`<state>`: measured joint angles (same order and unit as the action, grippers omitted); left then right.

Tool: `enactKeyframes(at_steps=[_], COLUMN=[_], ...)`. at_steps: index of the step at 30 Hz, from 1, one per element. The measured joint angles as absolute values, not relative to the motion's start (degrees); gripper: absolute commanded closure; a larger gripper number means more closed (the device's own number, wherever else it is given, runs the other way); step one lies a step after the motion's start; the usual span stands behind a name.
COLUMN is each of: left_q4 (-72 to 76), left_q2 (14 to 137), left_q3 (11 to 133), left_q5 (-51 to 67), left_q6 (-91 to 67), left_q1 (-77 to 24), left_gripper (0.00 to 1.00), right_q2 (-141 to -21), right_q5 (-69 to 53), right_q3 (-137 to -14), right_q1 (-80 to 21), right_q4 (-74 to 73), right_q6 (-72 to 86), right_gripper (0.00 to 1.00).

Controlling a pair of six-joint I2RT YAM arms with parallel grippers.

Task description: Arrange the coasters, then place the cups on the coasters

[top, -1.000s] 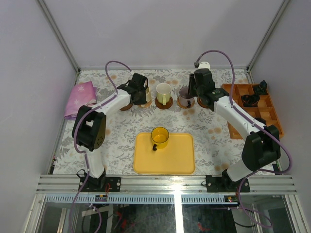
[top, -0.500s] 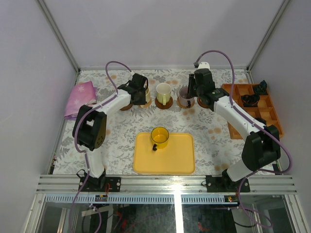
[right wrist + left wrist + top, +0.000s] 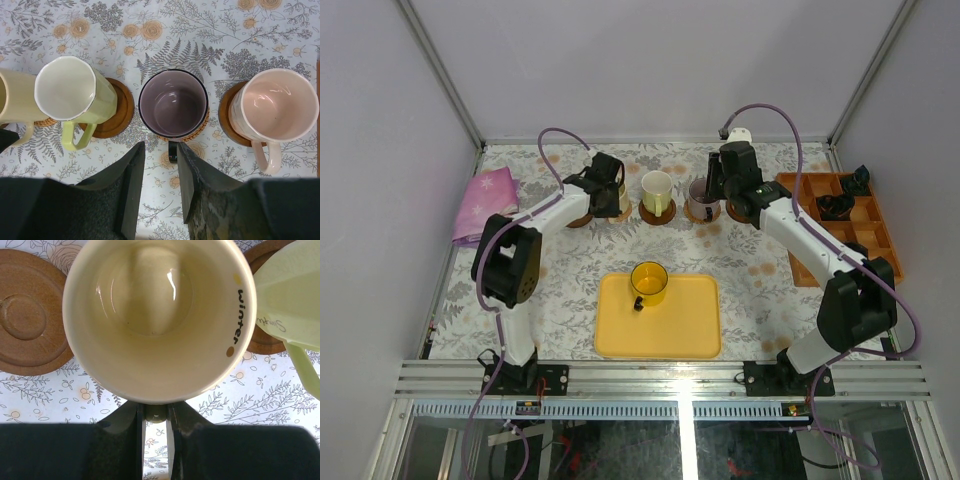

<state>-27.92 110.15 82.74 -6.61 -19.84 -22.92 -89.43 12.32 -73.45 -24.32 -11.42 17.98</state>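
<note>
My left gripper (image 3: 156, 407) is shut on the handle of the cream cup (image 3: 160, 315), which fills the left wrist view. Left of that cup lies a bare dark coaster (image 3: 27, 320). On its right the pale green cup (image 3: 295, 290) stands on another dark coaster (image 3: 265, 340). My right gripper (image 3: 161, 150) is open, its fingers still above the purple cup's (image 3: 173, 102) dark handle. The purple cup sits on a light woven coaster (image 3: 200, 132). The pink cup (image 3: 277, 102) stands on a dark coaster (image 3: 227, 117). The yellow cup (image 3: 648, 283) is on the yellow tray (image 3: 660, 325).
A pink cloth (image 3: 487, 200) lies at the far left of the table. An orange compartment tray (image 3: 850, 235) with black objects (image 3: 835, 205) stands at the right edge. Both arms reach to the back row of cups.
</note>
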Motion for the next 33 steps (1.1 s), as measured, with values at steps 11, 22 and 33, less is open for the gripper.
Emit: enactKeyframes(at_steps=[11, 22, 33], left_q4=[-27.9, -27.88, -27.83], left_q2=[111.37, 111.39, 111.39], left_q3=[82.74, 82.74, 82.74], left_q5=[-6.61, -6.63, -6.68], left_q6=[-19.88, -19.86, -19.88], left_q1=[-22.72, -22.72, -22.7], left_gripper=[1.0, 0.99, 0.76], right_q2=[-90.61, -90.76, -90.76], right_q5=[12.27, 11.92, 10.57], right_q3=[-73.45, -73.45, -73.45], right_q1=[-24.32, -24.32, -24.32], right_q4=[-11.51, -11.51, -11.51], right_q6=[18.02, 18.2, 18.5], right_gripper=[0.61, 0.61, 0.62])
